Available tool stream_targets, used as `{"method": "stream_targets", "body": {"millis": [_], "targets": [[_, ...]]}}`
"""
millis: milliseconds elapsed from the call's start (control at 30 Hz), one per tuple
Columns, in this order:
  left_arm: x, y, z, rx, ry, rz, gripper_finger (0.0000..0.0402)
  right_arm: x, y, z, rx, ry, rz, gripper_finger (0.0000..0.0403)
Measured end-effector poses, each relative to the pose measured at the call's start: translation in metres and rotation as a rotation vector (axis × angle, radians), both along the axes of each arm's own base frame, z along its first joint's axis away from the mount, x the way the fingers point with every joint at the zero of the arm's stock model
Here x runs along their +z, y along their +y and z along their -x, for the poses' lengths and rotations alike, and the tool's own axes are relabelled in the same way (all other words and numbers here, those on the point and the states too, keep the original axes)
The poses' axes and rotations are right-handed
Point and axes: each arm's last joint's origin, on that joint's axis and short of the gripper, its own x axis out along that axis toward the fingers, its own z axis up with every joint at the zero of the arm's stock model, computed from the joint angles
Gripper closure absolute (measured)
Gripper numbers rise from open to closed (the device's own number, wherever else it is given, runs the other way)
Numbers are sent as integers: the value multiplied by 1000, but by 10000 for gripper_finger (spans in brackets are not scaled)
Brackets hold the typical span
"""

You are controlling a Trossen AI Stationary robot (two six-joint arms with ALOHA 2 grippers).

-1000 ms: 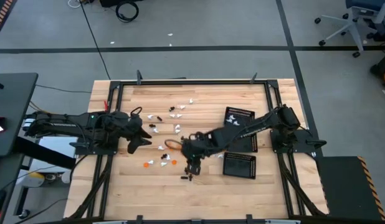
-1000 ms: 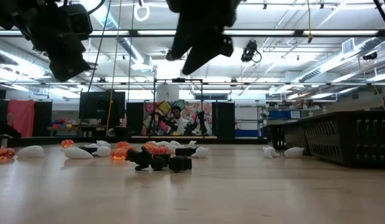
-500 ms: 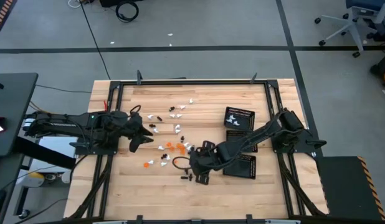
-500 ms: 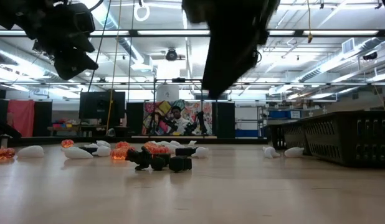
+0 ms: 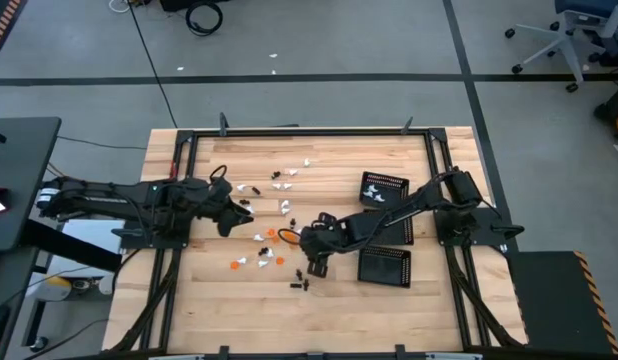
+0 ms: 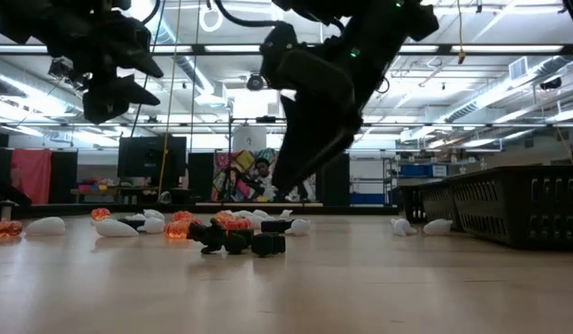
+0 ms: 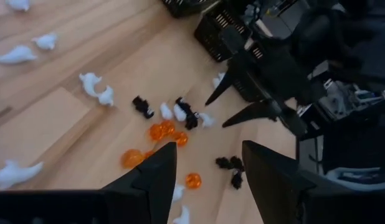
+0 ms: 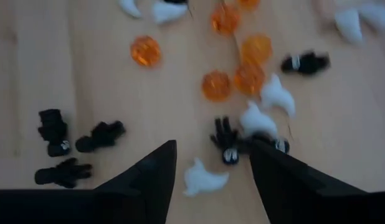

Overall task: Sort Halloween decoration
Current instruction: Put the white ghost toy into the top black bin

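Note:
The Halloween decoration (image 5: 274,235) is a scatter of tiny white, orange and black trinkets lying on the wooden table's middle. My right gripper (image 5: 314,264) hangs open and slanting down over the near part of the scatter, clear of the table in the low view (image 6: 291,176). In its wrist view a white trinket (image 8: 205,179) lies below the gap between the fingers and a black one (image 8: 227,142) just beyond it. My left gripper (image 5: 235,214) stands open and raised at the scatter's left side, with nothing between its fingers (image 7: 208,171).
Three square black mesh trays stand right of the scatter: a far one (image 5: 384,187) with white pieces in it, a middle one (image 5: 397,230) partly under my right arm, and a near one (image 5: 384,266). A few black trinkets (image 5: 301,284) lie nearest the table's front edge.
My right gripper has come down toward the near part of the scatter, swinging briefly toward the near edge and back, and stays open. My left gripper has rolled about its own axis, staying almost in place and open. No trinket has moved.

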Motion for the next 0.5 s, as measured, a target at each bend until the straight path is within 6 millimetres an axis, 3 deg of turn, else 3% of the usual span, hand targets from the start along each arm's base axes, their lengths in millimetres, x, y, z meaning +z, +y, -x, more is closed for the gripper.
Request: {"method": "stream_targets", "body": {"millis": [167, 500], "targets": [[1, 0, -1, 3, -10, 7, 209, -1, -9, -8, 25, -49, 3, 206], [1, -1, -1, -32, -16, 7, 209, -32, -13, -15, 67, 15, -45, 221]]}}
